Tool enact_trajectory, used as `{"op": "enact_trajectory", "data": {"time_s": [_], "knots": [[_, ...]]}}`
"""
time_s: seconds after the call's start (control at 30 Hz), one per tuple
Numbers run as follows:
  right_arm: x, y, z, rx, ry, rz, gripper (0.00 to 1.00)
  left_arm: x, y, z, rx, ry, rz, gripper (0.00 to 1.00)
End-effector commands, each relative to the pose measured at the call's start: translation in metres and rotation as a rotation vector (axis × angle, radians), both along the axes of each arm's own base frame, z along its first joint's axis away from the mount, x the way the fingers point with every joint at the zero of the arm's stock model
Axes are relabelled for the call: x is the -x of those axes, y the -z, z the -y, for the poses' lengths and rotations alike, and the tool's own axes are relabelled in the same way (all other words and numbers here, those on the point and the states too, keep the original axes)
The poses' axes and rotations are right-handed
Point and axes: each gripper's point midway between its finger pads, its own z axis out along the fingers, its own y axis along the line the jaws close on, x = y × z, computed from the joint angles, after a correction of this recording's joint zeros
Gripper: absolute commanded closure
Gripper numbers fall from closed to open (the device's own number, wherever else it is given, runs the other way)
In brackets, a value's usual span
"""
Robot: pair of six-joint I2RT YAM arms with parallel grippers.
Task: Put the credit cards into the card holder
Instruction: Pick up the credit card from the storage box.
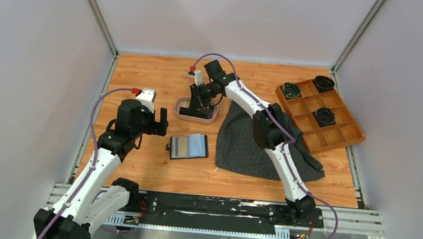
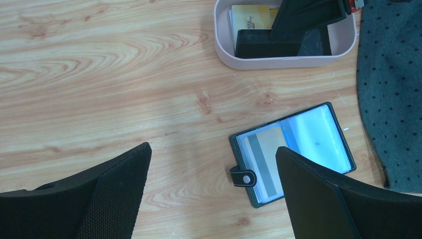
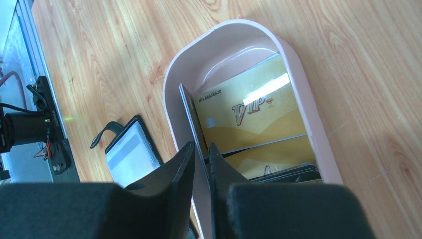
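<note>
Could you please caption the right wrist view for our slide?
Right gripper pinches a thin dark plastic card on edge inside the pink rounded tray.

Setting: robot lab test cell. Wood-grain tabletop [image 1: 155, 172] boxed in on the left, right and far sides by plain pale panels [image 1: 33, 56] set in aluminium posts [image 1: 98, 16]. Left arm [image 1: 96, 167] and right arm [image 1: 285, 158] bolted to black rail [image 1: 220, 207] at the near edge. Purple cables [image 1: 94, 122] run exposed.

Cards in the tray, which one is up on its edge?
The dark card pinched in the right gripper: it stands on edge, while the gold VIP card and the cards beneath it lie flat in the tray.
</note>
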Motion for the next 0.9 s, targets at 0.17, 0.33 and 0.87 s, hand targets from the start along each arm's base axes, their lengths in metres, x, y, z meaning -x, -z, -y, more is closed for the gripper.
{"op": "enact_trajectory", "data": {"time_s": [0.17, 0.33, 0.87], "knots": [[0.003, -0.033, -0.002, -0.006, -0.044, 0.117, 1.0, -0.002, -0.001, -0.002, -0.006, 0.0, 0.015, 0.0], [-0.019, -0.08, 0.009, -0.067, 0.004, 0.185, 1.0, -0.001, -0.006, 0.002, 0.011, 0.026, 0.031, 0.0], [0.012, -0.156, 0.063, -0.307, 0.241, -0.269, 1.0, 0.02, -0.084, 0.076, 0.66, 0.164, 0.186, 0.0]]}}
